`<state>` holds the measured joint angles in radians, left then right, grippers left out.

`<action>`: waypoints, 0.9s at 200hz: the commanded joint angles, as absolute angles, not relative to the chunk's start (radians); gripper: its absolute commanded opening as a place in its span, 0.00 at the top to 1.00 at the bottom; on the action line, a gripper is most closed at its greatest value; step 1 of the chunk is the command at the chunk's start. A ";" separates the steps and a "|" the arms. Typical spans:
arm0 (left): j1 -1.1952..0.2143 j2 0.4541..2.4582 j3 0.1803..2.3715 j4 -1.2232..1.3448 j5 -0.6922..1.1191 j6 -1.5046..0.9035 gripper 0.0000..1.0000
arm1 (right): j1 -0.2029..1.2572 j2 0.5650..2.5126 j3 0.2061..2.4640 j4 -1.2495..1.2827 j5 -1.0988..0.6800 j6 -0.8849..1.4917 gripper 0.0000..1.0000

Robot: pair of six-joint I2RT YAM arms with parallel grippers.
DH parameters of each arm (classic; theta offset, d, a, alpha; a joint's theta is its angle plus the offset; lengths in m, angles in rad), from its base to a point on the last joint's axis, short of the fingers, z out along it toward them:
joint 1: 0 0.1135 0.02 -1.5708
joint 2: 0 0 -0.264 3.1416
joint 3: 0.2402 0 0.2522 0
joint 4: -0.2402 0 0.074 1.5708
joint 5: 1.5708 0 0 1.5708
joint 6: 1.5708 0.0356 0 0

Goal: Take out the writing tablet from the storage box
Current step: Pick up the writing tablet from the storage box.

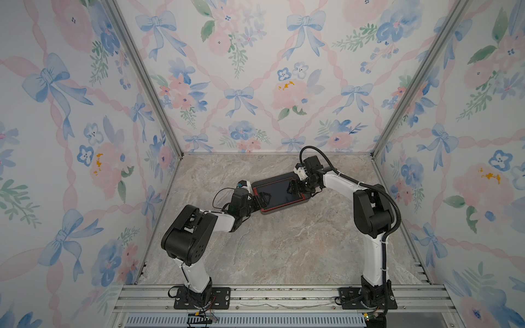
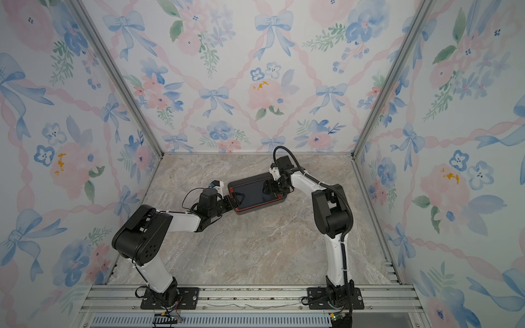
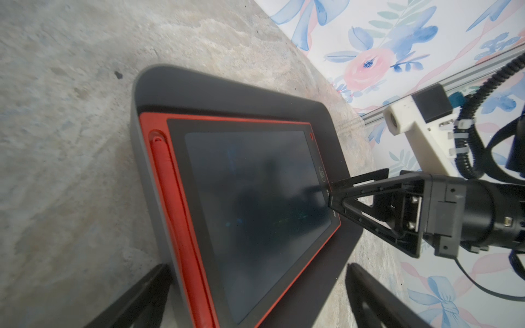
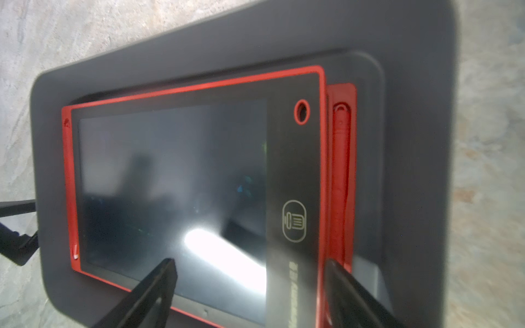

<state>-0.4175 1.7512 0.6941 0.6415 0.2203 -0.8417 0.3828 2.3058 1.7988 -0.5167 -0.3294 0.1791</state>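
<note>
Shallow dark grey plastic storage box (image 1: 284, 211) lies on the marble-patterned table (image 1: 284, 255), between the two arms. The red-framed writing tablet (image 1: 277, 193), with a dark screen, sits inside it, and a red stylus (image 3: 176, 215) is seated along one edge. Left gripper (image 1: 260, 199): jaws spread wide, straddling one end of the box. Right gripper (image 4: 250, 261): jaws apart over the tablet's opposite end. It is possibly touching the tablet, but the view is unclear.

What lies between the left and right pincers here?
The tablet, lying in the box, fills the stretch from the left pincer to the right pincer. Both pincers are open over its opposite ends. Both top views show it.
</note>
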 commanded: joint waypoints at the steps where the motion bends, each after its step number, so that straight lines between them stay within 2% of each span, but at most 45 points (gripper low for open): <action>1: -0.420 1.768 0.711 0.655 0.255 -0.824 0.02 | 0.405 2.366 1.805 -0.547 -0.397 0.171 0.16; 21: -0.419 1.776 0.717 0.656 0.262 -0.824 0.02 | 0.413 2.378 1.831 -0.587 -0.377 0.149 0.16; 87: -0.420 1.786 0.723 0.655 0.268 -0.823 0.02 | 0.377 2.357 1.755 -0.445 -0.597 0.256 0.18; 145: -0.420 1.792 0.725 0.655 0.265 -0.821 0.02 | 0.352 2.320 1.690 -0.350 -0.764 0.303 0.22; 180: -0.419 1.796 0.727 0.656 0.266 -0.819 0.02 | 0.351 2.300 1.673 -0.333 -0.826 0.303 0.29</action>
